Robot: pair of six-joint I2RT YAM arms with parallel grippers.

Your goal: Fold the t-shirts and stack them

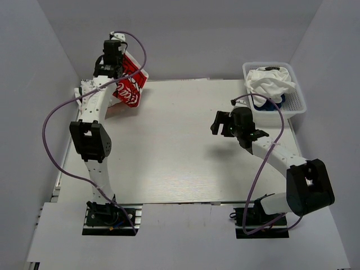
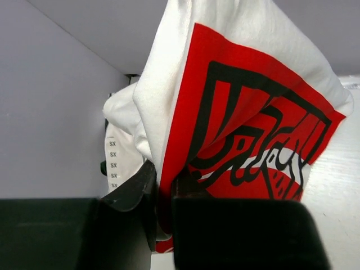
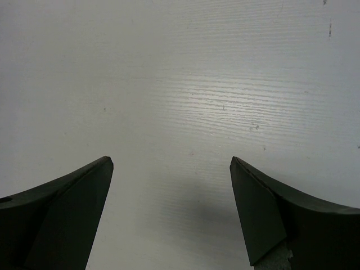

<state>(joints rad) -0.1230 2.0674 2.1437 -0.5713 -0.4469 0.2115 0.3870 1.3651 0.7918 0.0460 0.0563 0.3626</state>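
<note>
Hanging from the clenched left jaws over the white counter's (image 1: pixel 180 146) far-left corner, the white red-printed cloth t-shirt (image 2: pixel 247 129) could slip if that thin pinch loosens; right jaws gape, empty.

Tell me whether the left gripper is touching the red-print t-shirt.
Touching. The left wrist view shows the left gripper shut on a fold of the red-print t-shirt, cloth pinched between its fingers.

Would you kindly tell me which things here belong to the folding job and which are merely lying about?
Job: red-print t-shirt, pinched in left gripper; white t-shirts piled in the basket, a navy one beneath.
Just about: the basket itself, purple cables, table.
</note>
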